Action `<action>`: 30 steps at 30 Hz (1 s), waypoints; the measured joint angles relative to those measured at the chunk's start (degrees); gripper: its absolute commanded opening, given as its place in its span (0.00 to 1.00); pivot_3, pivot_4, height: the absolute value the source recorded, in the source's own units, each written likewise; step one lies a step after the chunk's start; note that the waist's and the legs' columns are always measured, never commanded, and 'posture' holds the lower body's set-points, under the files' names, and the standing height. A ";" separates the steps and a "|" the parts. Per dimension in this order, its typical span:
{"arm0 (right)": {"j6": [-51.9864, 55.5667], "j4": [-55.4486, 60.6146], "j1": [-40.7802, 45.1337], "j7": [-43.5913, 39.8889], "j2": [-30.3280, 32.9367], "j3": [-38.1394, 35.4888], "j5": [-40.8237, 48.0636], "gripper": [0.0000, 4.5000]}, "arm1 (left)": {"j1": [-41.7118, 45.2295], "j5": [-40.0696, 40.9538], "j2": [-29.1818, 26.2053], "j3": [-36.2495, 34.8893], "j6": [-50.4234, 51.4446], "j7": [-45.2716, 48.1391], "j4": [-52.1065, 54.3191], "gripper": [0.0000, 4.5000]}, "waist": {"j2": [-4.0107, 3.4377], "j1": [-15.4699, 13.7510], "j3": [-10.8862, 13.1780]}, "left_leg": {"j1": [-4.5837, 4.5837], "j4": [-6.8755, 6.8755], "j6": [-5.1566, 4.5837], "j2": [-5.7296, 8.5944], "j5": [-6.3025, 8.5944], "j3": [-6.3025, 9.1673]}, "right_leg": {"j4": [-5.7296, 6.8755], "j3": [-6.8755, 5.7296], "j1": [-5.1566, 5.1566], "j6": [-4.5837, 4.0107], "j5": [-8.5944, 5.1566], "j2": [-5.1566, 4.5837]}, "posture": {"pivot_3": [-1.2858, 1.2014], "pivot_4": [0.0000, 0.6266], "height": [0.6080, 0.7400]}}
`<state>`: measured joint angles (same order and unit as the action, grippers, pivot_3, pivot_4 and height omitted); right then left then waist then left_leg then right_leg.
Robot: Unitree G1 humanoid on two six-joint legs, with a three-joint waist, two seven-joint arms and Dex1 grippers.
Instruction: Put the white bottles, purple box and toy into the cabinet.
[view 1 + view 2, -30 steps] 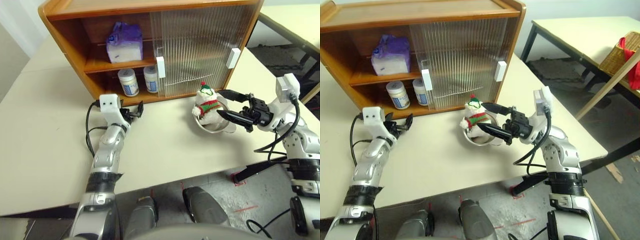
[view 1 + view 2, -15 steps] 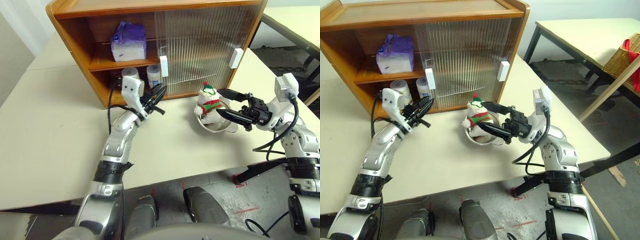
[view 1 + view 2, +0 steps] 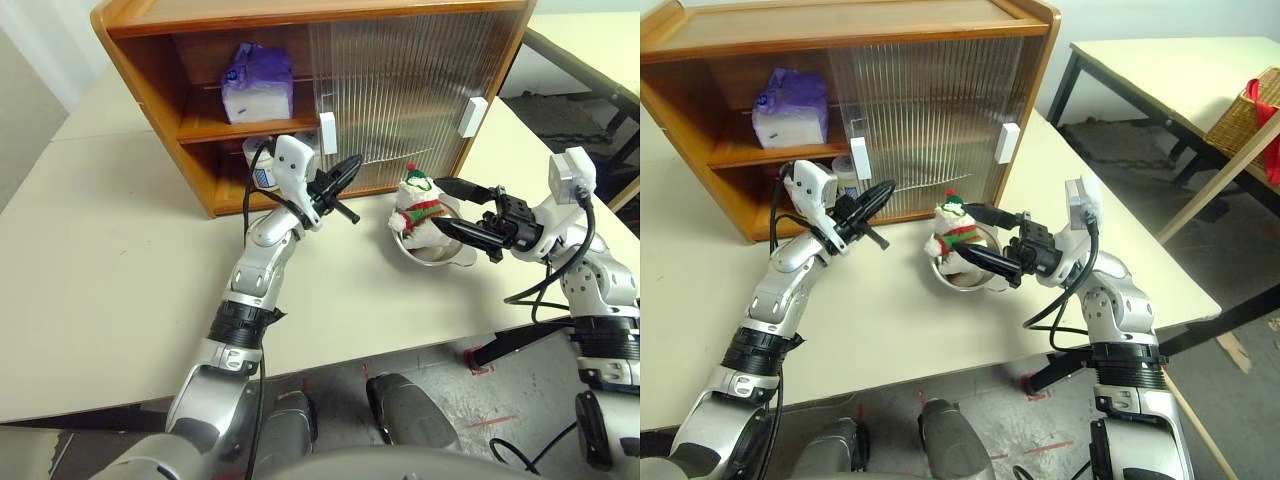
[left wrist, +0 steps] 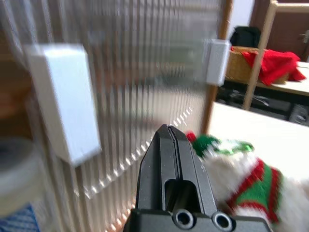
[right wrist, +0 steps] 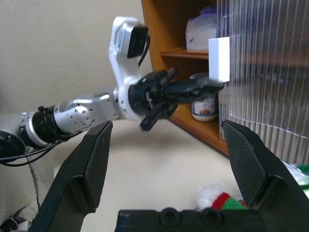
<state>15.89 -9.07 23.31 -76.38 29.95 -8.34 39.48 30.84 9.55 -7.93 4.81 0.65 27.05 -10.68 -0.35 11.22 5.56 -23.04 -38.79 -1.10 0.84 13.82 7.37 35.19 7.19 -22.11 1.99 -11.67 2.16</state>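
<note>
The cabinet (image 3: pixel 150 70) stands at the back of the table, its left side open. On its upper shelf lies the purple box (image 3: pixel 258 82). A white bottle (image 5: pixel 203 104) stands on the lower shelf, partly hidden behind my left wrist. My left gripper (image 3: pixel 352 163) is shut and empty, its tip just right of the left door's white handle (image 3: pixel 326 132). The toy (image 3: pixel 417 205) sits in a steel bowl (image 3: pixel 445 255) before the ribbed doors. My right gripper (image 3: pixel 439 205) is open, its fingers level beside the toy, not closed on it.
A second white handle (image 3: pixel 470 116) sits on the right door. Beyond the table's right edge stands another table with a wicker basket (image 3: pixel 1245 105) and red cloth. Bare tabletop lies left of my left arm.
My left arm has risen and swung right, from the tabletop to just right of the left door's handle, and its gripper has gone from open to shut. The right arm has not moved.
</note>
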 measured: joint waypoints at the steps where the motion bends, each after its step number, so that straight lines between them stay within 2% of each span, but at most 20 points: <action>1: -0.01 -0.01 0.00 0.00 -0.01 0.00 -0.01 1.00 | 0.94 -0.42 0.00 -0.38 -0.43 -1.07 -1.04 0.01 | 0.00 0.03 0.00 | 0.02 -0.03 -0.02 0.00 -0.01 0.00 | 0.00 0.02 0.03 0.00 0.01 -0.01 | 0.40 0.14 1.00; 9: -0.04 -0.14 0.03 -0.01 -0.01 0.00 -0.01 1.00 | 2.01 -1.39 0.13 -1.62 -1.53 -4.91 -3.13 0.01 | -0.01 0.07 -0.01 | 0.02 0.00 -0.02 -0.02 -0.01 0.00 | 0.01 0.06 -0.01 -0.01 0.04 -0.02 | 0.40 0.13 1.00; 12: -0.04 -0.14 0.03 0.00 0.01 0.00 -0.01 1.00 | 2.00 -1.43 0.01 -1.96 -1.54 -5.74 -3.13 0.01 | -0.01 0.06 -0.01 | 0.01 0.00 -0.04 0.01 0.00 -0.02 | 0.01 -0.01 -0.01 -0.27 0.20 -0.01 | 0.40 0.13 1.00; 30: -0.47 -0.14 0.03 0.03 -0.07 0.03 -0.44 1.00 | 1.42 -1.79 -2.30 -3.37 -1.86 -8.63 -3.14 0.01 | -0.01 1.12 -0.01 | 0.21 -0.06 0.00 0.17 -0.05 -0.29 | 0.03 -0.03 0.01 -0.13 0.26 0.08 | 0.40 0.13 1.00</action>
<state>15.42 -9.22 23.34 -76.35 29.88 -8.31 39.04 32.26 7.75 -10.23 1.44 -1.21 18.42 -13.82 -0.36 12.34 5.55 -22.83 -38.85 -1.10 1.01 13.77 7.07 35.23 7.16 -22.10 1.85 -11.41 2.24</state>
